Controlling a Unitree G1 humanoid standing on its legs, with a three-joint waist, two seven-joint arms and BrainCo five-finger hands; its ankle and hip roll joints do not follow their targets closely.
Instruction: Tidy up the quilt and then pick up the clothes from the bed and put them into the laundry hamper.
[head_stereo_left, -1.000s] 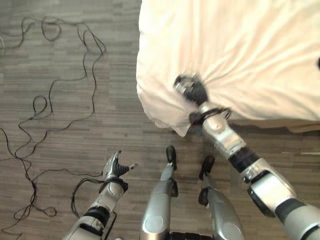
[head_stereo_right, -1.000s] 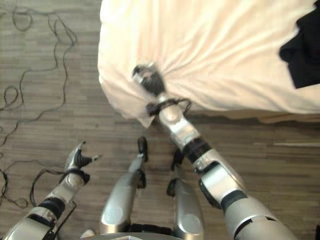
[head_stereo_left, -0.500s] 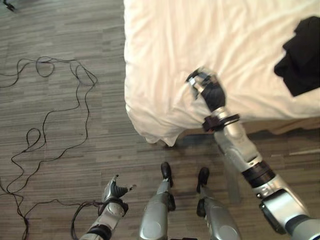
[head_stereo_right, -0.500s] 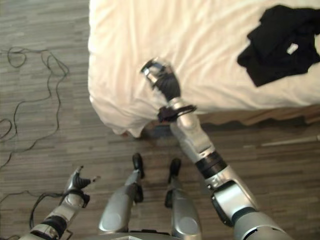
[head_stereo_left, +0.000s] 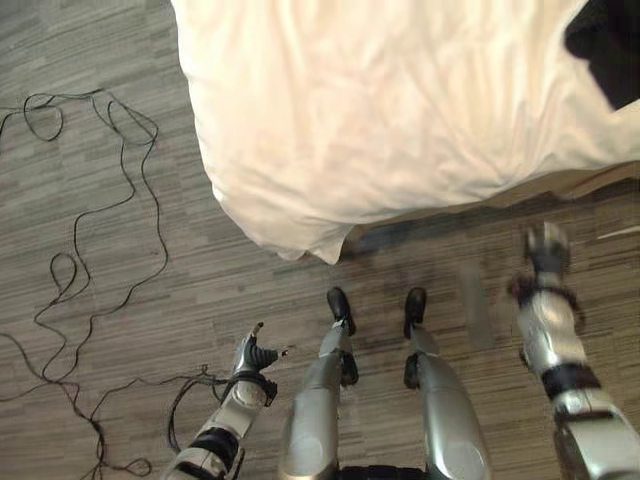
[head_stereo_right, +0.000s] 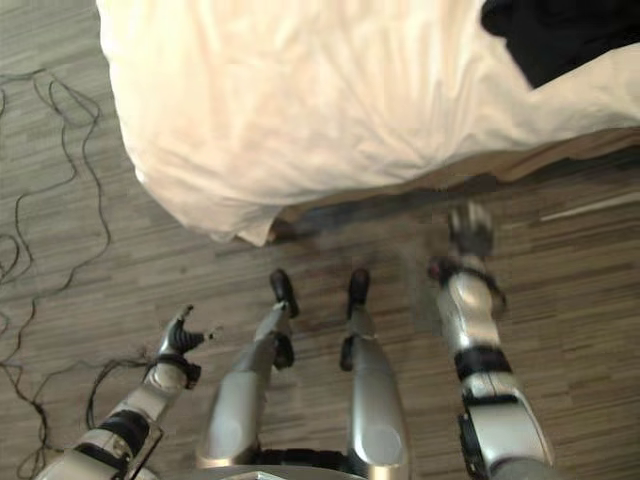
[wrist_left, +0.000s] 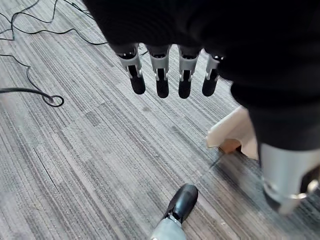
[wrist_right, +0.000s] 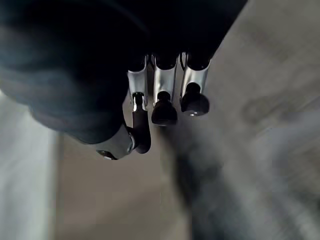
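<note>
A white quilt (head_stereo_left: 400, 110) lies spread over the bed, with one corner (head_stereo_left: 310, 240) drooping toward the floor. Black clothes (head_stereo_right: 560, 35) rest on the quilt at the far right edge of the bed. My right hand (head_stereo_left: 545, 250) hangs over the floor in front of the bed, off the quilt, its fingers (wrist_right: 162, 100) relaxed and holding nothing. My left hand (head_stereo_left: 255, 355) stays low at the left over the floor, fingers (wrist_left: 160, 80) straight and empty.
Thin black cables (head_stereo_left: 100, 200) trail across the grey wood floor (head_stereo_left: 200, 290) to the left of the bed. The bed's tan base (head_stereo_left: 560, 185) shows under the quilt's hem at the right. A strip of floor runs between me and the bed.
My right hand has let go of the quilt and dropped off the bed to hang over the floor. The camera has shifted, moving the bed up and left in view.
</note>
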